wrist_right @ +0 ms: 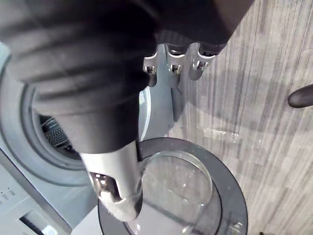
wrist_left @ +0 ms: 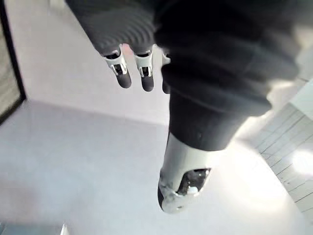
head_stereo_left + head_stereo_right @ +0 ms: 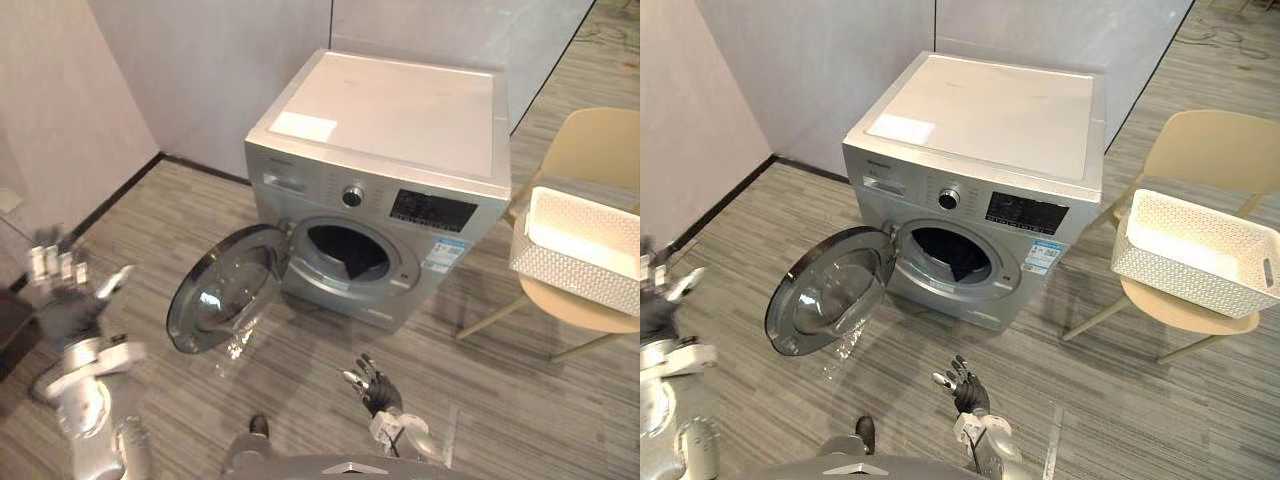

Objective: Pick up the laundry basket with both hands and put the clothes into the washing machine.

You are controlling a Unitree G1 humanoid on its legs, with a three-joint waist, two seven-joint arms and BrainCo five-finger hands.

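Dark cloth (image 3: 350, 258) shows dimly inside the open washing machine (image 3: 400, 110). The basket (image 3: 1180, 275) sits on a chair (image 3: 1210, 150), contents unclear. Left hand (image 3: 62, 310) and right hand (image 3: 376, 390) have fingers apart and empty, above the plank floor (image 3: 520, 400).

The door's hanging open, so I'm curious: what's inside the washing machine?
Through the open door of the washing machine, a dark bundle, apparently cloth, lies in the drum. The drum's depths are shadowed and hidden by its rim.

The silver washing machine (image 3: 390, 130) stands ahead of the right hand (image 3: 378, 390). Its round door (image 3: 225, 290) hangs open near that hand, with dark clothes (image 3: 350, 255) inside. The white perforated laundry basket (image 3: 570, 275) sits upright on a chair (image 3: 590, 150), well off to the hand's right.
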